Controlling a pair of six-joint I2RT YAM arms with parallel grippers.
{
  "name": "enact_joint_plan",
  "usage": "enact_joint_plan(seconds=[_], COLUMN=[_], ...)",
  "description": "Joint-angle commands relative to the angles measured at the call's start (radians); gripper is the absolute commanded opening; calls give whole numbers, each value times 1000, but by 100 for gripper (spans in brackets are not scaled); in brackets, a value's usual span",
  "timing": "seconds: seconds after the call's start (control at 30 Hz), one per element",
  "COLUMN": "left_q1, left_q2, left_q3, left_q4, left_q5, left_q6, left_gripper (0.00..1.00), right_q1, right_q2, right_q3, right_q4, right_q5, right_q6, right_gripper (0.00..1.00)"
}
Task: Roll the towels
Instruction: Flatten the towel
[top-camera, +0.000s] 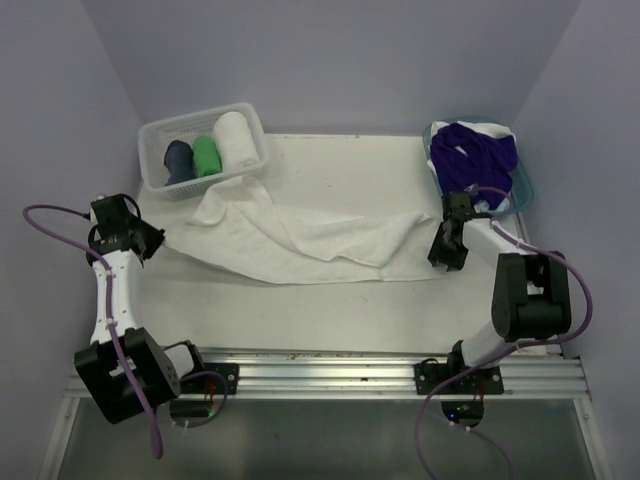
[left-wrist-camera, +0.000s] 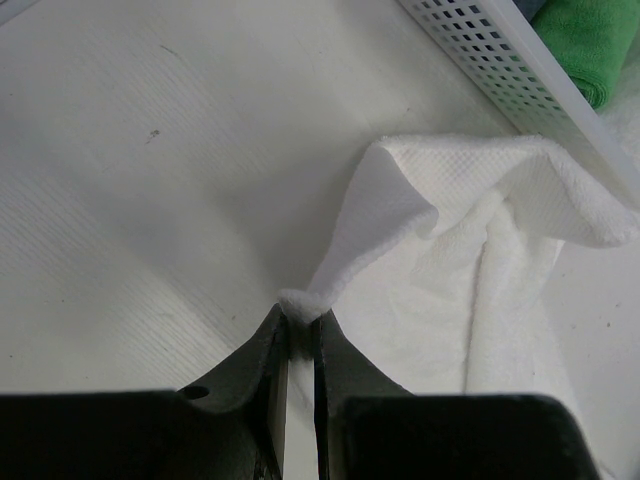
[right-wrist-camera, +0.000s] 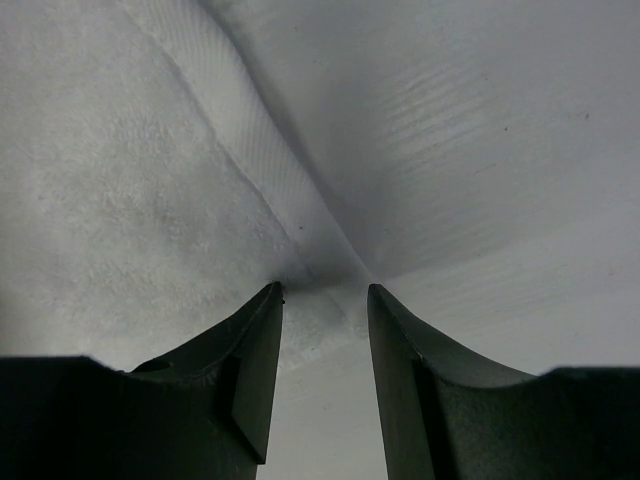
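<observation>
The left claw (left-wrist-camera: 300, 318) is almost closed and pinches a corner of the big white terry towel (top-camera: 300, 240), the corner nearer the white perforated plastic basket (top-camera: 200, 112). The right claw (right-wrist-camera: 325, 292) stands half open over the corner far from that basket and holds nothing. The towel lies wrinkled on the white counter (top-camera: 330, 310), its far edge touching the basket. I judge the step is flattening. Next, the right claw should take its corner and pull the towel tight.

Left arm (top-camera: 108, 290), right arm (top-camera: 482, 342): white links, black joints. Purple cables (top-camera: 588, 298) loop outward at 9 and 3 o'clock. Matte black, tapered gripper fingers (left-wrist-camera: 255, 390).
</observation>
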Motion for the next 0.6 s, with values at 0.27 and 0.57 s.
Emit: enact_joint_plan(seconds=[0.27,0.57], left_q1=[14,12], left_q2=[-6,-12], left_q3=[19,19], left_q4=[14,11], left_q5=[13,11], left_q6=[25,26], left_gripper=[0,0], right_q1=[-5,-5], right_q2=[134,56], right_q3=[-1,-15], right_q4=[71,72], right_q5=[-7,-18], right_q6=[-10,1], right_gripper=[44,0])
